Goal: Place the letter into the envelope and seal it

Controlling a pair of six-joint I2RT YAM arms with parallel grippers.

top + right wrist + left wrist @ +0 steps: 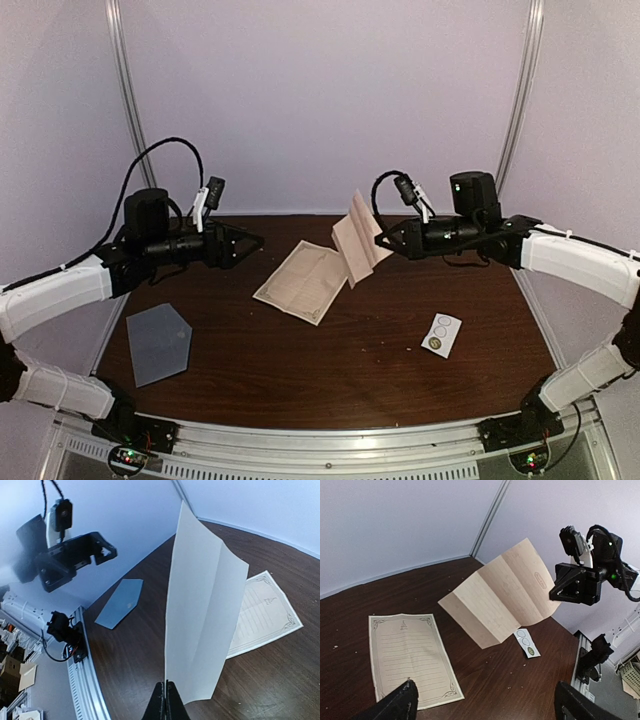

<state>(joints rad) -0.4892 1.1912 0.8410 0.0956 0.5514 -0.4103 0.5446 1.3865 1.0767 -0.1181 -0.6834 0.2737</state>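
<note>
Carrying step, it seems: right pincer (386, 238) clamped on the raised letter (360, 240); left pincer (255, 242) apart, empty; next it must reach the envelope (158, 342) on the desk (380, 380).

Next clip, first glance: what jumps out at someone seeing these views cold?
A creased, folded letter hangs in the air right of centre, pinched at one edge by the right end effector. Beside it a lined sheet lies flat mid-table. The grey-blue envelope sits apart at the near left, and the left end effector is open and empty.
</note>
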